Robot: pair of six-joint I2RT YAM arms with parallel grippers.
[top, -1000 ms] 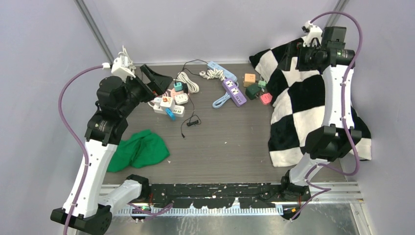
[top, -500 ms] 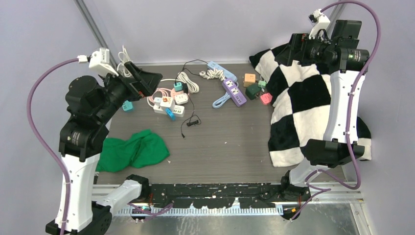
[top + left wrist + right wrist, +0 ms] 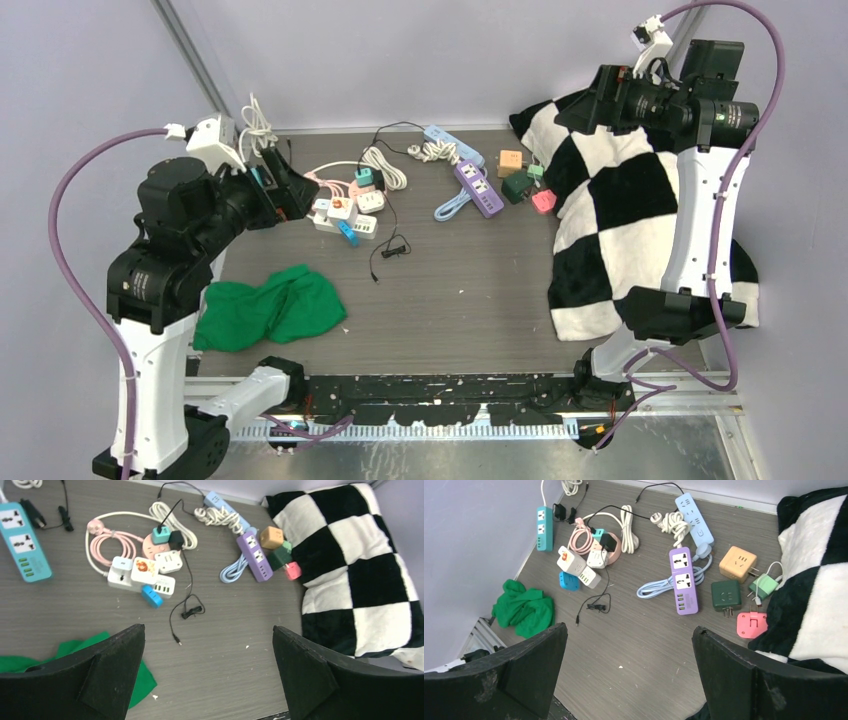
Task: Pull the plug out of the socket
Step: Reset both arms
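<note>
1. Hanging high over the table point(image 3: 470, 300), the left gripper point(image 3: 207, 635) has its jaws spread wide with nothing between them. The right gripper point(image 3: 629, 630) gapes just as empty, up beside the checkered blanket point(image 3: 620, 200).
2. Nearest the bases lies a green cloth point(image 3: 270, 310), no part of this job.
3. Mid-table, left of centre, a blue plug point(image 3: 151, 596) pokes from the near side of the white socket block point(image 3: 120, 577).
4. It looks small, hard, light and smooth. I'd pinch its flat sides and pull straight out. The block looks light too and will likely drag along unless pinned.
5. Farther back, a teal adapter point(image 3: 161, 534) and a black plug point(image 3: 176, 539) crowd a pink socket point(image 3: 148, 546) among coiled cables.
6. Every prong is hidden, so how deep anything is seated is impossible to tell.
</note>
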